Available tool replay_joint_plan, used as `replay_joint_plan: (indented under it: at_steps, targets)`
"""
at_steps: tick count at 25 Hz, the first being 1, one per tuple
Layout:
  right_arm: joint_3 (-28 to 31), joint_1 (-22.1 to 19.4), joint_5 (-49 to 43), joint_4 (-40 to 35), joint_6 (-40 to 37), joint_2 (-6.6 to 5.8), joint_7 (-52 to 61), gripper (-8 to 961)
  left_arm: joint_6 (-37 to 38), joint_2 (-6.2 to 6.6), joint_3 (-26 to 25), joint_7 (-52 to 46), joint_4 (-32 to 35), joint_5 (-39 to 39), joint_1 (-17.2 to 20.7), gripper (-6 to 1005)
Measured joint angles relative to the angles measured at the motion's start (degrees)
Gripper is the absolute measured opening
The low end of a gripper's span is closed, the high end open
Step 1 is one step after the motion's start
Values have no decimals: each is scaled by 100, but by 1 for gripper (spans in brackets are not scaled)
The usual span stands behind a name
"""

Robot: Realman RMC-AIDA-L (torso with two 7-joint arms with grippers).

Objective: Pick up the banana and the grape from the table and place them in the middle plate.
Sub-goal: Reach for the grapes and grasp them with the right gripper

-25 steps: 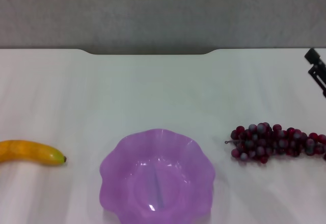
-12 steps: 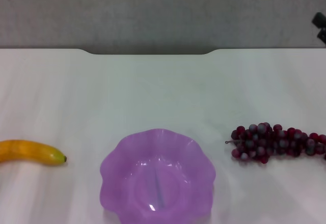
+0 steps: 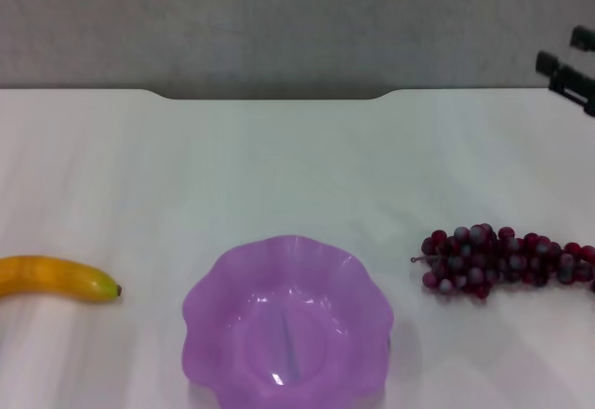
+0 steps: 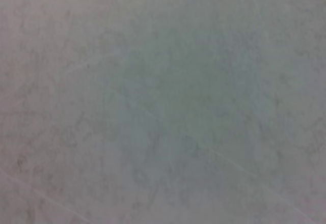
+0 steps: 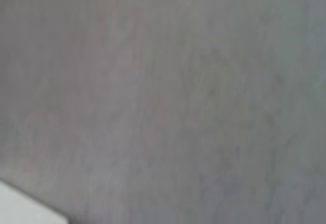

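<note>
The yellow-orange banana point(image 3: 56, 279) lies on the white table point(image 3: 279, 167) at the front left. The dark red-purple grape bunch point(image 3: 502, 260) lies at the front right, stem pointing at the plate. The purple scalloped plate point(image 3: 209, 297) sits at the front middle between them and holds nothing. My right gripper point(image 3: 564, 53) shows as black fingers at the far right edge, above the table's back edge, well behind the grapes, with its two tips apart and empty. My left gripper is out of view. Both wrist views show a blurred grey surface.
A grey wall point(image 3: 279, 19) rises behind the table's notched far edge point(image 3: 270, 98). A white table corner shows in the right wrist view point(image 5: 25, 208).
The right gripper rose from over the table's far right edge up toward the wall, then came back a little leftward into view. The banana, grapes and plate have not moved.
</note>
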Motion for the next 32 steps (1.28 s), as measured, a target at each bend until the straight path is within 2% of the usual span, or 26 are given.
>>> replay_joint_plan:
  at_steps: [5, 12, 15, 19, 27, 32]
  targets:
    - [-100, -36, -1021, -492, -206, 15, 1019, 620, 0, 0, 0, 2, -6, 1, 10, 890]
    - [-326, -247, -2205, -1427, -1065, 15, 2522, 621, 0, 0, 0, 11, -10, 1, 23, 890]
    - [-328, -267, -3036, -1909, -1507, 11, 3071, 622, 0, 0, 0, 24, -11, -10, 31, 890]
    - [-331, -214, -3935, -2298, -1633, 9, 3479, 622, -1, 2, -6, 29, -11, -27, 32, 890]
    - [-447, 403, -5406, -2589, -1574, -7, 3923, 623, 3, 7, -20, 37, -10, -39, 26, 890]
    - [-971, 777, -6202, -2325, -1588, -1, 3992, 624, 45, 9, -24, 50, -10, -38, 20, 890]
